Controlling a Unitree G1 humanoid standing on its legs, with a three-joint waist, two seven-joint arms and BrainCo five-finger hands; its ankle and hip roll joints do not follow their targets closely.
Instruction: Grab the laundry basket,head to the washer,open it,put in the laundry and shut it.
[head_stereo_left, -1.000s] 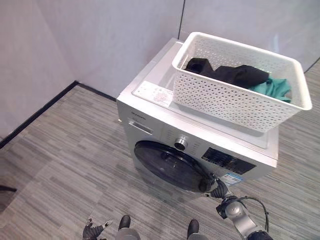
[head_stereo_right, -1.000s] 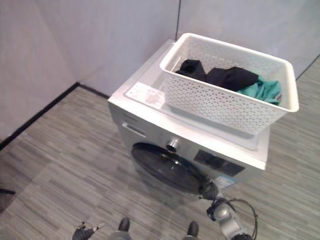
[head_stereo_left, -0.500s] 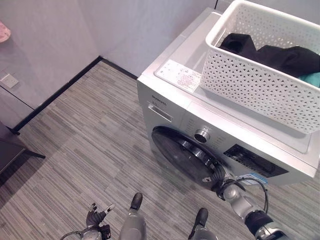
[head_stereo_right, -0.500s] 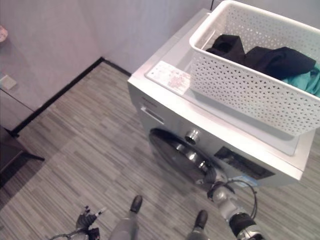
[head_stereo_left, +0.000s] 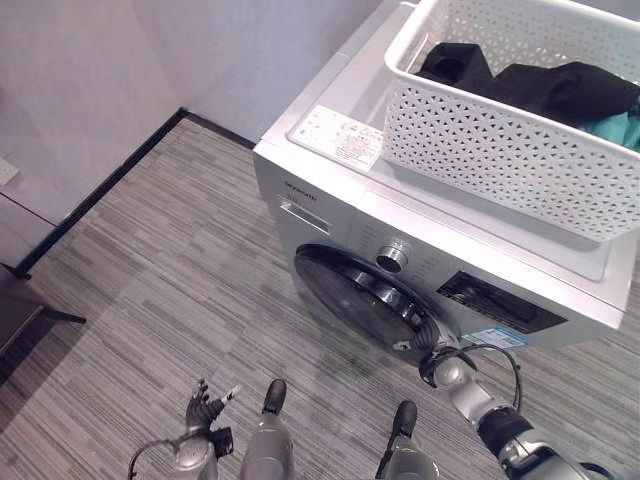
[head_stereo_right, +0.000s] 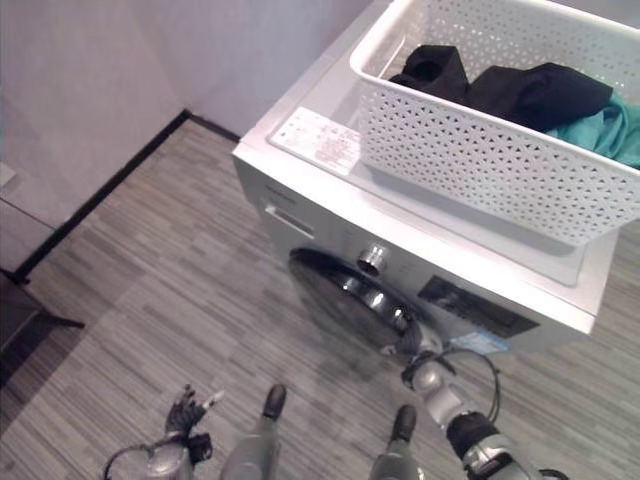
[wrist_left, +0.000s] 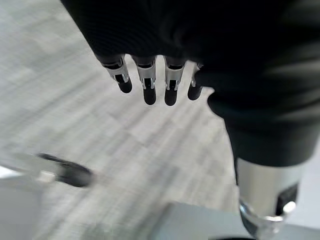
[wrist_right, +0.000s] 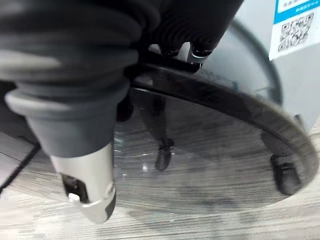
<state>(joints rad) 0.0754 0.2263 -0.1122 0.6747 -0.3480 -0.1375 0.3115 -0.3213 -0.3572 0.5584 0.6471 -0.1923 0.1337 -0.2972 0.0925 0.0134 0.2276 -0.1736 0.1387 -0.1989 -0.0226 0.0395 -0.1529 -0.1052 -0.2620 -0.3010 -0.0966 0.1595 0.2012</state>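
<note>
The white perforated laundry basket (head_stereo_left: 480, 140) stands on top of the silver washer (head_stereo_left: 330, 160), with black clothing (head_stereo_left: 560, 85) and a teal piece (head_stereo_left: 625, 130) inside. The round dark washer door (head_stereo_left: 350, 295) faces me. My right hand (head_stereo_left: 437, 362) is at the door's right edge. In the right wrist view its fingers (wrist_right: 196, 52) hook over the door's rim (wrist_right: 210, 100), which stands a little off the washer front. My left hand (head_stereo_left: 202, 402) hangs low at the left over the floor, apart from everything, with its fingers (wrist_left: 149, 85) straight.
The washer stands against a grey wall with a black baseboard (head_stereo_left: 110, 180). A label sheet (head_stereo_left: 340, 137) lies on the washer top beside the basket. A dark piece of furniture (head_stereo_left: 25, 305) juts in at the far left. Striped grey floor (head_stereo_left: 170, 290) spreads left of the washer.
The camera has shifted, so the washer sits differently in view. My right hand stays at the door's right edge. My left hand shows a little higher and further right.
</note>
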